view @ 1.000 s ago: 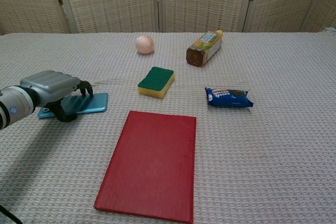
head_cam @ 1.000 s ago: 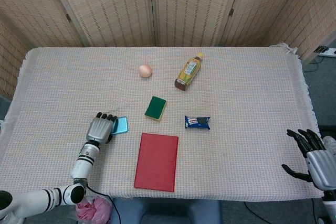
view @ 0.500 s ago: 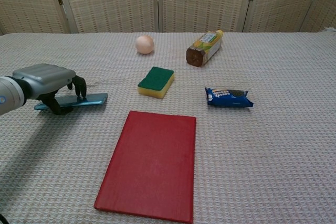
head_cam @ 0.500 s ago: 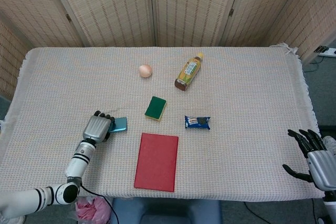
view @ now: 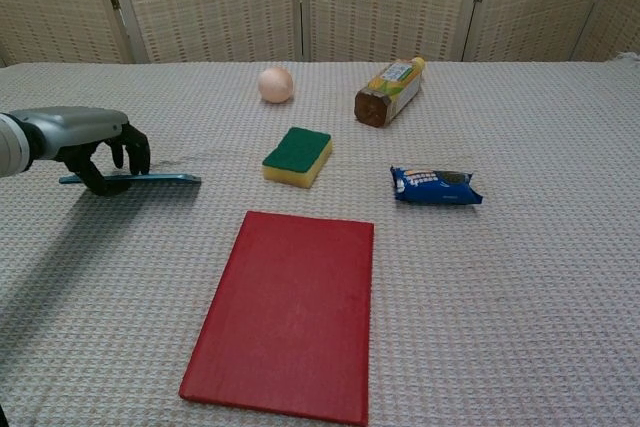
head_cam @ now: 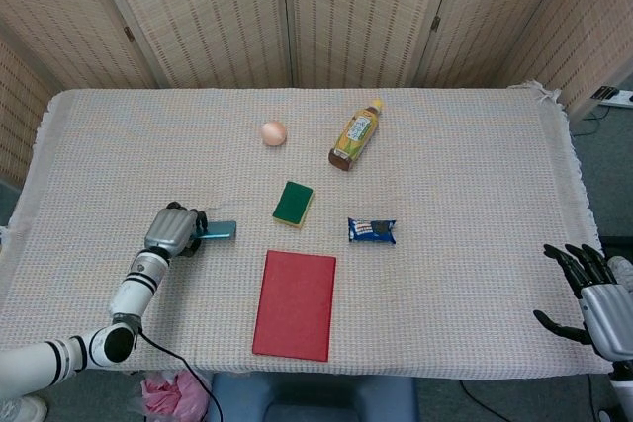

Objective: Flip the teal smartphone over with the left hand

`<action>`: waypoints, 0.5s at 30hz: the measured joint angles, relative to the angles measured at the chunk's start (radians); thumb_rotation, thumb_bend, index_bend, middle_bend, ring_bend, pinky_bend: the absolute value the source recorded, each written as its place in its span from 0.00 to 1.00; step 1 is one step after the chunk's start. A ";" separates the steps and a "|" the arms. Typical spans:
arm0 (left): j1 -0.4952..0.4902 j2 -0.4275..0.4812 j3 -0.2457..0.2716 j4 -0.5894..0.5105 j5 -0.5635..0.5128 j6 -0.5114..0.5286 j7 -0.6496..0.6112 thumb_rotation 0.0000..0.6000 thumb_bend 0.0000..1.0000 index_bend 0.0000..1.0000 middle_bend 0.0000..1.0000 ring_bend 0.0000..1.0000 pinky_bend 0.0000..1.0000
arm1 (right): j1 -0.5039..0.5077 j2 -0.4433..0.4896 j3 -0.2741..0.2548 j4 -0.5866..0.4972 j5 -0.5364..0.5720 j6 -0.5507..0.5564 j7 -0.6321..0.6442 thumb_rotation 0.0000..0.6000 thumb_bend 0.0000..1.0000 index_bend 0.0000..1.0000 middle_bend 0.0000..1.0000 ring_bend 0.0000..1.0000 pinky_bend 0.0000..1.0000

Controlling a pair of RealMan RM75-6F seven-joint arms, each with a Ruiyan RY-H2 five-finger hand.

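The left arm (head_cam: 59,361) enters from the lower left corner of the head view, its white forearm running up and to the right to a silver wrist. The left hand (head_cam: 172,229) sits left of centre in that view, palm turned down, its dark fingers (view: 136,150) curled around the teal smartphone (view: 150,179), which it holds edge-on, lifted slightly off the surface. In the chest view the same hand shows at the left edge, knuckles up, fingers hooked downward. The right hand (head_cam: 591,295) shows at the lower right corner of the head view, apart from the table, its black fingers spread and holding nothing.
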 measured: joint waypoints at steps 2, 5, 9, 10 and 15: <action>-0.011 0.008 -0.012 0.019 -0.024 -0.025 -0.020 1.00 0.50 0.44 0.51 0.35 0.19 | -0.001 0.000 0.001 -0.002 0.001 0.000 -0.001 1.00 0.10 0.11 0.21 0.11 0.09; -0.028 0.024 -0.029 0.039 -0.050 -0.059 -0.050 1.00 0.50 0.45 0.52 0.36 0.19 | -0.001 0.002 0.001 -0.004 0.002 0.001 -0.005 1.00 0.10 0.11 0.21 0.11 0.09; -0.054 0.041 -0.042 0.070 -0.076 -0.089 -0.070 1.00 0.50 0.46 0.53 0.36 0.19 | 0.000 0.003 0.002 -0.010 0.002 -0.002 -0.010 1.00 0.10 0.11 0.21 0.11 0.09; -0.061 0.042 -0.044 0.082 -0.084 -0.094 -0.071 1.00 0.50 0.46 0.53 0.36 0.19 | 0.000 0.004 0.002 -0.012 0.001 -0.002 -0.012 1.00 0.10 0.11 0.21 0.11 0.09; -0.095 0.041 -0.038 0.137 -0.138 -0.118 -0.056 1.00 0.50 0.35 0.41 0.29 0.19 | -0.003 0.006 0.001 -0.015 0.001 0.000 -0.012 1.00 0.10 0.11 0.22 0.11 0.09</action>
